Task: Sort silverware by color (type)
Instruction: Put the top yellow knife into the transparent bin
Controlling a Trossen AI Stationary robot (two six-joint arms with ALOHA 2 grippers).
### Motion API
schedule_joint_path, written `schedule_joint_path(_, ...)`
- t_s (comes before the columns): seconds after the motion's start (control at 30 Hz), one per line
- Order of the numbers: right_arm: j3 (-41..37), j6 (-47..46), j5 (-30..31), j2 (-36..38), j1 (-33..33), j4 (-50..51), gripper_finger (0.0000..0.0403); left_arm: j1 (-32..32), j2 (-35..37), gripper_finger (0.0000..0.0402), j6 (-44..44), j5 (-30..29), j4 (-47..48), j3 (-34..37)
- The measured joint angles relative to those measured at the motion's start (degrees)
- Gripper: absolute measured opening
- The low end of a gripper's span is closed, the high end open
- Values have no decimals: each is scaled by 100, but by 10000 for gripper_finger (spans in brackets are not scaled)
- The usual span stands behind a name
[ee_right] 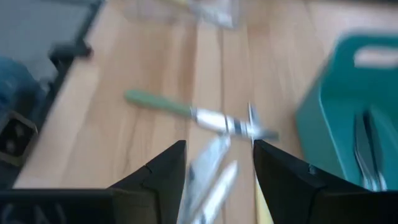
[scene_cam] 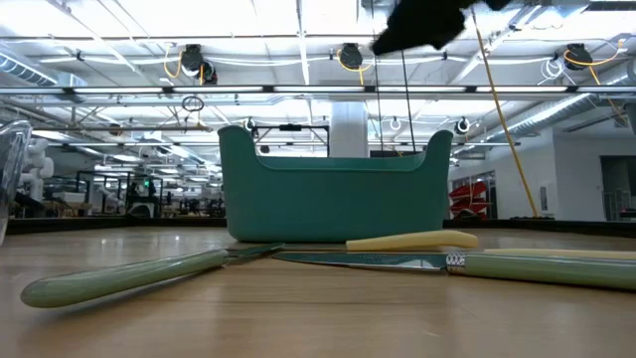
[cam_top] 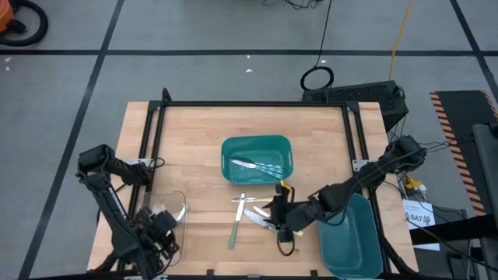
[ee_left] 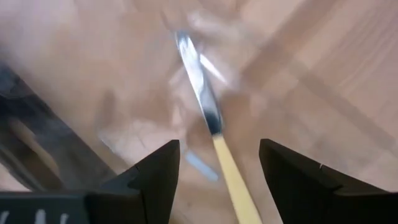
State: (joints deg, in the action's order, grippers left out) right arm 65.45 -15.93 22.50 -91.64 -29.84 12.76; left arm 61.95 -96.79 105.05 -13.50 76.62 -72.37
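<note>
Loose silverware lies flat on the wooden table: a green-handled piece [cam_top: 233, 231] [scene_cam: 129, 273], a pale yellow-handled piece [cam_top: 242, 201] [scene_cam: 412, 240] and silver knives [cam_top: 257, 218] [ee_right: 208, 168]. Several silver pieces [cam_top: 257, 166] lie in the teal bin [cam_top: 230, 148]. My right gripper [cam_top: 276, 218] [ee_right: 217, 180] is open, its fingers well above the silver knives. My left gripper [cam_top: 159, 233] [ee_left: 219, 180] is open over a clear container [cam_top: 177, 208], and a yellow-handled knife [ee_left: 230, 171] shows below the gap between its fingers.
A second teal bin [cam_top: 366, 249] sits at the table's near right corner, under my right arm. A black frame [cam_top: 249, 103] runs round the table's far and side edges. Bare wood lies between the clear container and the loose pieces.
</note>
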Motion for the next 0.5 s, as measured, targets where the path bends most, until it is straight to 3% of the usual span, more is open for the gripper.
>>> schedule_joint_path(0.2, 247, -590, 14, 0, -29, 1276, 182, 234, 10, 216, 156, -1661, 1316, -1130)
schedule_joint_path(0.37, -169, -1011, 127, -55, -21, 1057, 183, 312, 36, 207, -751, -3715, 1250, -1536)
schedule_joint_path(0.5, -617, -1047, 125, -69, 53, 792, 183, 206, 22, 207, -1430, -4612, 1174, -1537)
